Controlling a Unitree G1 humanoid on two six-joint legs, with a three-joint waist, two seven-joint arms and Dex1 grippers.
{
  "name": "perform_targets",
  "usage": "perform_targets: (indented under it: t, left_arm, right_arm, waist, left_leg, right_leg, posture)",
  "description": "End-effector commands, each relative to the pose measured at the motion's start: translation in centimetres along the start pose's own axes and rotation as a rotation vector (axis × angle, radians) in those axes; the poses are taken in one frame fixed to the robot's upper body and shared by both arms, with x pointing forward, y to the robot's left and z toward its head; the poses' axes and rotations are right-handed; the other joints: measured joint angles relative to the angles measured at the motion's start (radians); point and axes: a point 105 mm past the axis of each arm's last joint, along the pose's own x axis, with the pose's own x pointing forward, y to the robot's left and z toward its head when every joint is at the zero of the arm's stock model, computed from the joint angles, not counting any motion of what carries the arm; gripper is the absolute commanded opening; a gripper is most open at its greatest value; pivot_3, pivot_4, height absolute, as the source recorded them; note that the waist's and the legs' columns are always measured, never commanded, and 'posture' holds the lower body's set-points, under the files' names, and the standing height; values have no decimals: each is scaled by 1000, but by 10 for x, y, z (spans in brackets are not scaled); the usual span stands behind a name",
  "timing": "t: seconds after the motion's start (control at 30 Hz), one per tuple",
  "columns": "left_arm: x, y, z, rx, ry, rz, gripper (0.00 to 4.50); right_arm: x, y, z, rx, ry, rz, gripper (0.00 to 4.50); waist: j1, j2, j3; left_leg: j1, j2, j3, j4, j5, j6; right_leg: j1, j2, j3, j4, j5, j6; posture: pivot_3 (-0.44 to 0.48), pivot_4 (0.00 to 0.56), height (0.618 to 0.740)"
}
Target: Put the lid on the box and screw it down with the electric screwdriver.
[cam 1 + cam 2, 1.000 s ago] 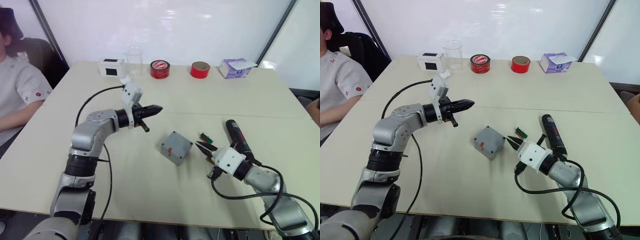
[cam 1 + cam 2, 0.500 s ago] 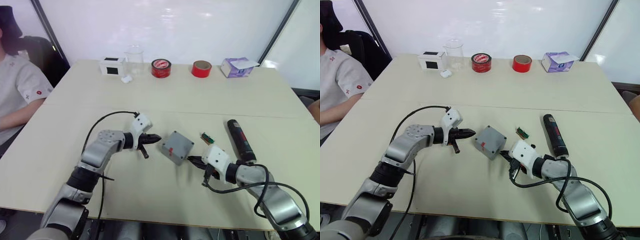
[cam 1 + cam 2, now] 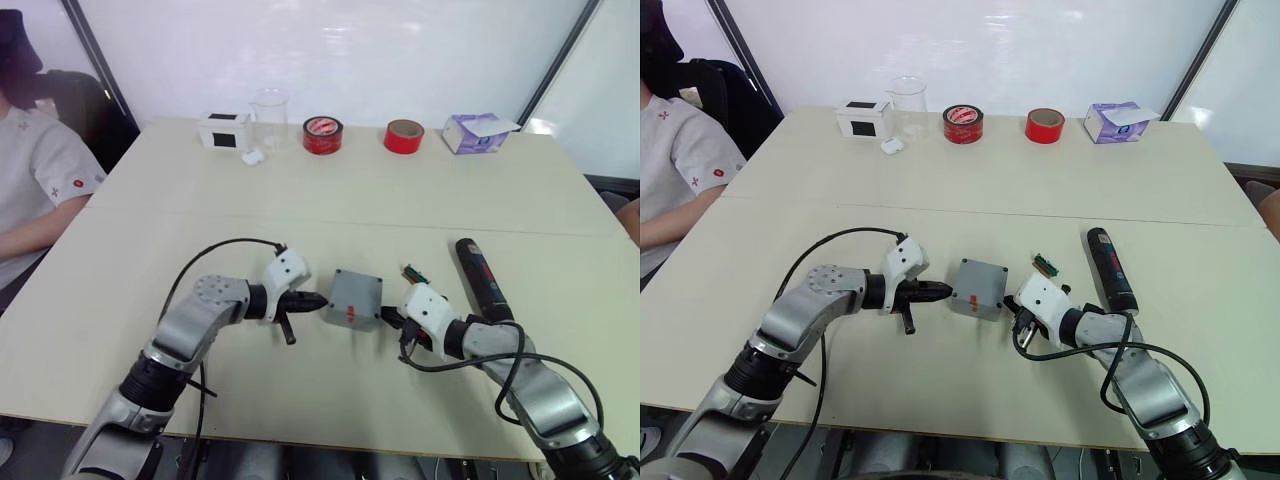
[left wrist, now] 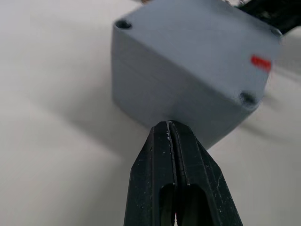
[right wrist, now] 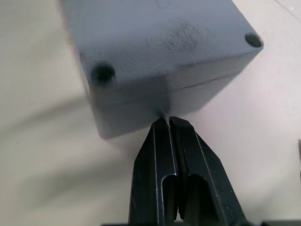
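- Your left end effector (image 3: pixel 943 291) is pinched closed, its tip against the near-left corner of the box (image 3: pixel 977 287).
- Your right end effector (image 3: pixel 1009 301) is closed too, tip at the opposite side.
- The lid (image 4: pixel 202 44) sits on the box mid-tabletop (image 3: pixel 940 385).
- The electric screwdriver (image 3: pixel 1109 268) lies just right; open room in front.

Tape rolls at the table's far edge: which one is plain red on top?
The right-hand roll, nearer the tissue box; the other roll has a white printed top.

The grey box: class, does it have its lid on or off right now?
On. The lid sits flush on the box, a seam under it, corner holes showing.
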Motion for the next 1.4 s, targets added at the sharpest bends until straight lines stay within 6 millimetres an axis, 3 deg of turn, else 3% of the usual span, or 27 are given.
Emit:
perform_targets:
  t: [0.03, 0.23, 0.43, 0.53, 0.7, 0.87, 1.1, 1.23, 1.33, 1.4]
  left_arm:
    - [6, -16, 12, 23, -44, -73, 0]
    - [2, -12, 5, 41, 1, -53, 0]
    - [-11, 15, -4, 56, 75, 66, 0]
    - [-19, 32, 8, 19, 11, 140, 0]
    - [-30, 41, 33, -51, -121, 160, 0]
    - [-56, 59, 62, 77, -285, 346, 0]
    - [-63, 37, 83, 4, -285, 85, 0]
    - [-65, 18, 83, 45, -217, -33, 0]
    - [-66, -14, 75, 154, -105, -188, 0]
    - [-65, -26, 73, 213, -62, -240, 0]
  right_arm:
    - [3, 4, 20, -35, -76, 18, 41]
    - [3, 2, 20, -50, -74, 13, 41]
    - [-7, 0, 20, -19, -49, 2, 41]
    - [-15, 2, 24, 31, -57, 7, 41]
    - [-26, 4, 22, 51, -33, 4, 41]
    - [-47, -11, 27, 95, -41, -71, 41]
    - [-49, -7, 23, 112, -30, -46, 41]
    - [-52, -11, 23, 129, -40, -55, 41]
    - [-68, -21, 32, 244, -143, -70, 41]
    - [-81, -26, 24, 314, -167, -112, 41]
  waist:
    - [0, 0, 0]
    - [-1, 0, 0]
    - [-2, 0, 0]
    - [0, 0, 0]
    - [0, 0, 1]
    - [-1, 0, 1]
    - [0, 0, 2]
    - [-5, 0, 3]
    - [-4, 1, 5]
    - [1, 1, 5]
  left_leg:
    - [0, 0, 0, 0, 0, 0]
    - [0, 0, 0, 0, 0, 0]
    - [0, 0, 0, 0, 0, 0]
    - [0, 0, 0, 0, 0, 0]
    - [-1, 0, -1, 0, 0, 0]
    - [-1, 0, -1, 0, 0, 0]
    - [-1, 0, -1, 0, 0, 0]
    - [-1, -1, -1, 0, 0, 0]
    - [-1, 0, -1, 0, 0, 0]
    - [-2, 0, -1, 0, 0, 0]
  right_leg:
    - [0, 0, 0, 0, 0, 0]
    - [0, 0, 0, 0, 0, 0]
    - [-1, 0, 0, 0, 0, 0]
    - [-1, 0, 0, 0, 0, 0]
    - [-1, 0, 0, 0, 0, 0]
    - [-1, 0, 0, 0, 0, 1]
    - [-1, 0, -1, 0, 0, 0]
    - [-1, 0, -1, 0, 0, 0]
    - [-1, 0, -1, 0, 0, 1]
    - [-1, 0, -1, 0, 0, 0]
  posture:
    - [0, 150, 740]
    - [0, 150, 740]
    - [0, 150, 740]
    - [0, 150, 740]
    - [0, 150, 740]
    - [0, 150, 740]
    - [0, 150, 740]
    - [0, 150, 740]
    - [0, 150, 740]
    - [0, 150, 740]
